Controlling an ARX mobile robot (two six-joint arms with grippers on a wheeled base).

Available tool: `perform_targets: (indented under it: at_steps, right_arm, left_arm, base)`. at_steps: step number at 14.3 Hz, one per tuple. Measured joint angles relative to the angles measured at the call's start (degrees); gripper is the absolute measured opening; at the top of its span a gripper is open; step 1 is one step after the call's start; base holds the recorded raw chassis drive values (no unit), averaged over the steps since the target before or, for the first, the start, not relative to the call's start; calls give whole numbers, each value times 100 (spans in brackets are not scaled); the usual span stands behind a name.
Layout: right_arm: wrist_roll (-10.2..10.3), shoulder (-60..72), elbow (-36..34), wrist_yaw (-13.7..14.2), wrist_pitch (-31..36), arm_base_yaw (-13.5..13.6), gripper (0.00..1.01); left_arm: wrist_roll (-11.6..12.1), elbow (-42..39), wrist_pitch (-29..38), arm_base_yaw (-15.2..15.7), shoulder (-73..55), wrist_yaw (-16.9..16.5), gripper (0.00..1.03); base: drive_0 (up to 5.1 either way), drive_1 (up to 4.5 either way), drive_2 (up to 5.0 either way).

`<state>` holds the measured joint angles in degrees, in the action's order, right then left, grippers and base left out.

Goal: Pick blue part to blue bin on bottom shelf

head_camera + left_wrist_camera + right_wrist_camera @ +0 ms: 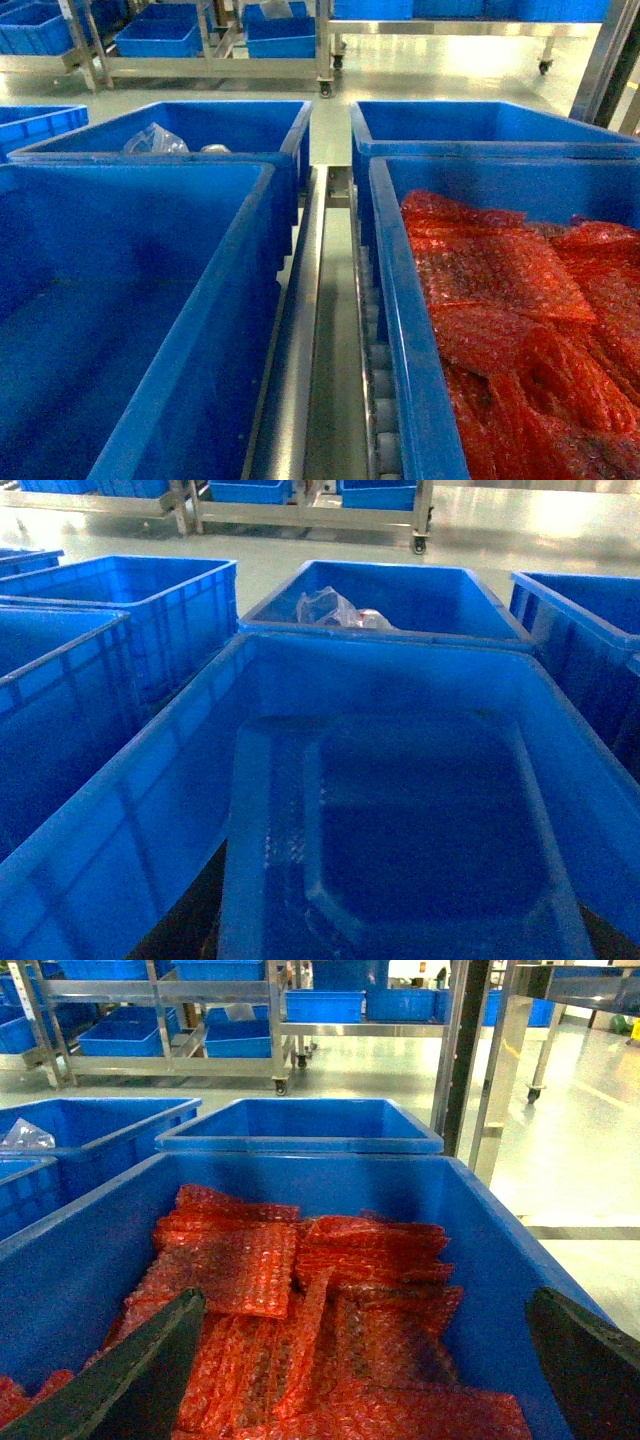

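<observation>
My right fingers [365, 1380] hang spread over red bubble-wrap bags [300, 1320] filling the lower-right bin [420, 330]. The lower-left blue bin [150, 300] sits beside the steel rail [300, 330]. I see no left fingers or blue part.

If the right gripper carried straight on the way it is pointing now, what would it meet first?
Most likely the red bubble-wrap sheets heaped in the blue plastic bin, between its open fingers; depth is unclear.

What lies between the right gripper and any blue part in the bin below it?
Red bubble-wrap bags fill the blue bin under the open right gripper; no blue part shows among them, so any would be buried.
</observation>
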<state>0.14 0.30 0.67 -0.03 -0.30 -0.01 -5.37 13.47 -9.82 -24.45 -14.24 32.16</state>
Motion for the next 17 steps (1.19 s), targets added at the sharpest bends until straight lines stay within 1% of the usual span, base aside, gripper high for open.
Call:
perform_targets:
  at_steps: [17]
  right_arm:
    - [2, 0, 0, 0, 0, 0, 98]
  left_arm:
    - [0, 0, 0, 2, 0, 0, 43]
  base:
    - [0, 0, 0]
